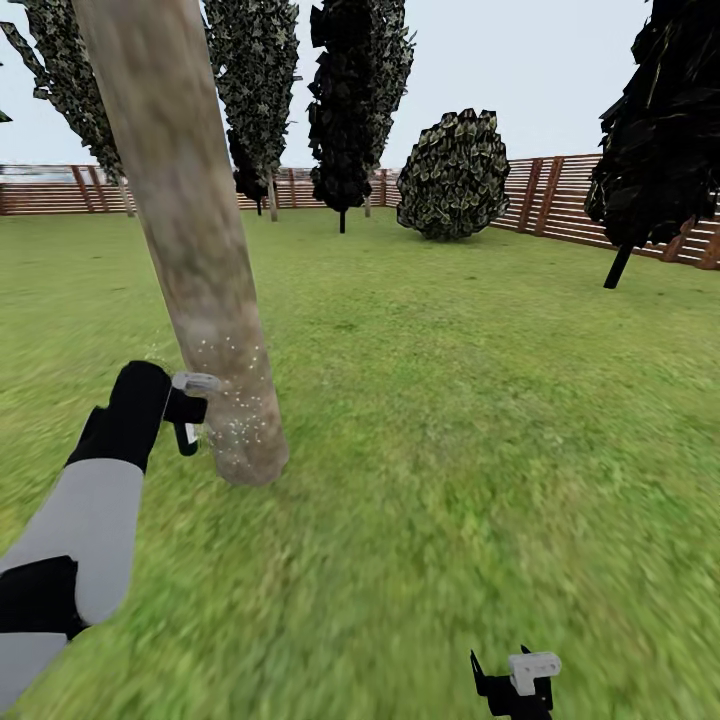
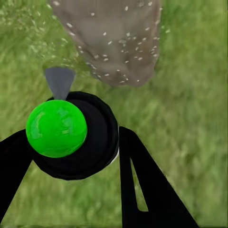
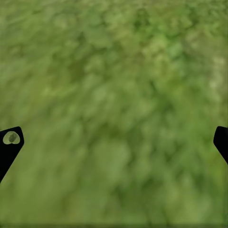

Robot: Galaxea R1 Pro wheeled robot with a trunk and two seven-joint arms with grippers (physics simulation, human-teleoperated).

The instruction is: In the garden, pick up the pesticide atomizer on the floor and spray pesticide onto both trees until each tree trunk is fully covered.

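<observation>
Left gripper point(image 2: 71, 156): black fingers point(image 2: 152, 190) closed on either side of the small dark pesticide atomizer bottle with pale grey trigger head point(image 2: 76, 137); a green ball marker sits over the bottle top in the left wrist view. Grey nozzle points at the thick pale grey-brown mottled tree trunk point(image 2: 116, 38), just beside it, not touching.

In the head view, the left gripper point(image 1: 185, 410) holds the atomizer point(image 1: 190, 395) low against the base of that leaning trunk point(image 1: 190, 240), where it meets the green lawn point(image 1: 450, 400). Fine whitish-yellow pesticide specks point(image 1: 235, 400) dot the lower trunk; the upper trunk is bare of specks.

Right gripper point(image 1: 520, 685): low at the bottom edge of the head view, over grass. Right wrist view has its black fingertips point(image 3: 9, 145) at opposite edges, wide apart, nothing between them but lawn point(image 3: 114, 104).

Beyond: brown horizontal-slat wooden fence point(image 1: 560, 200), thin-stemmed dark-leaved trees point(image 1: 355, 100), a rounded dark shrub point(image 1: 455, 175).
</observation>
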